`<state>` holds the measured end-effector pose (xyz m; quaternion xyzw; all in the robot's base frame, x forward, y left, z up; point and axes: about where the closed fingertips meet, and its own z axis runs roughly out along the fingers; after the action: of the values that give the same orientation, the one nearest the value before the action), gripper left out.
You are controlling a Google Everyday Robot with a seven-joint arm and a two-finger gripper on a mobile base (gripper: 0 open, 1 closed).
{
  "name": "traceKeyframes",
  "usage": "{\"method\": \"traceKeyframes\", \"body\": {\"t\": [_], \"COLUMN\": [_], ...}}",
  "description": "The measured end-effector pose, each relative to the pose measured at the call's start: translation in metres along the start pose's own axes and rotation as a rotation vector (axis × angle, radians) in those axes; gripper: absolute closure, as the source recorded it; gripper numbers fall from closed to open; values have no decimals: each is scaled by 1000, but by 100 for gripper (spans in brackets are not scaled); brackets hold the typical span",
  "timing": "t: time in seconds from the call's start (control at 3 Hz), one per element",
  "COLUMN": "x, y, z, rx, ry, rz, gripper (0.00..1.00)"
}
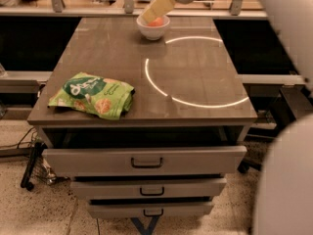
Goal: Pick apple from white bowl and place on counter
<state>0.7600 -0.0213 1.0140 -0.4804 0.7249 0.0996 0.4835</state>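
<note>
Orange-red apple (157, 22) lying in the white bowl (152, 33) at the far edge of the surface (195, 72), end effector (148, 15) poised just above it, grip state impossible to tell; a centred, vertical descent should secure the fruit without tipping the bowl.

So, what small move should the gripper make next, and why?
Probably lower the cream-coloured gripper slightly onto the round orange-red apple. It hangs at the rim of the small white round bowl, partly covering the apple, which lies inside, not yet lifted toward the glossy grey-brown counter.
</note>
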Motion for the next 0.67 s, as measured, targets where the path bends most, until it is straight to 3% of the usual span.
{"method": "traceKeyframes", "body": {"t": [0.33,0.67], "x": [-4,-2], "y": [-26,-42], "z": [42,82], "rx": [20,25], "ry": [-38,-23], "rz": [113,204], "gripper": [0,0]}}
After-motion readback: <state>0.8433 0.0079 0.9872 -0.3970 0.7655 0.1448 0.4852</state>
